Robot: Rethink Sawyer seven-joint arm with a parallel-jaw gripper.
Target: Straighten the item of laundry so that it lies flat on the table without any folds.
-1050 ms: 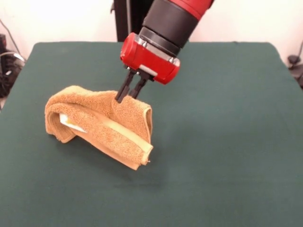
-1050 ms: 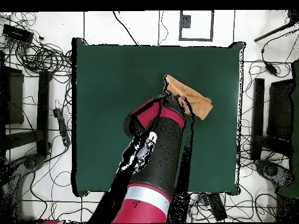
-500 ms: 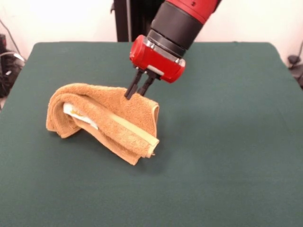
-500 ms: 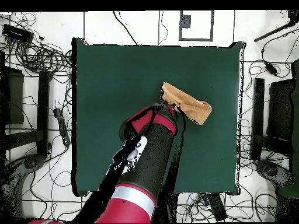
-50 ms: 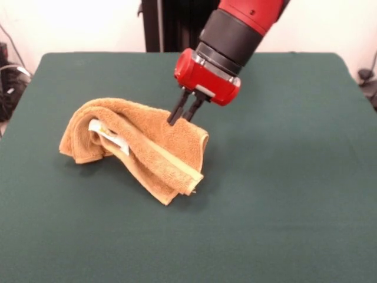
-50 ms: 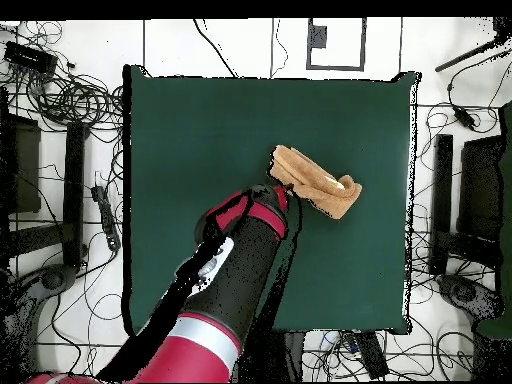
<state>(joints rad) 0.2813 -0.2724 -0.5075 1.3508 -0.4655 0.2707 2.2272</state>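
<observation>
The item of laundry [image 5: 141,147] is an orange-tan terry towel, bunched and folded over itself on the green table [image 5: 283,194], left of centre in the front view. A white label [image 5: 109,134] shows inside the fold, and a flat woven band runs along its lower right edge. My gripper [image 5: 178,115] is shut on the towel's top ridge and holds that part lifted off the table. In the overhead view the towel [image 6: 318,182] lies right of centre, with the red gripper body [image 6: 248,210] just beside its lower left end; the fingers are hidden there.
Cables, stands and dark equipment ring the table on the floor in the overhead view. A white panel [image 6: 336,42] lies beyond the table's top edge. The black pedestal [image 5: 171,23] stands behind the table in the front view.
My gripper has moved right and toward the table's far side in the front view, dragging the pinched towel with it. The fold has opened a little and shows more of the label.
</observation>
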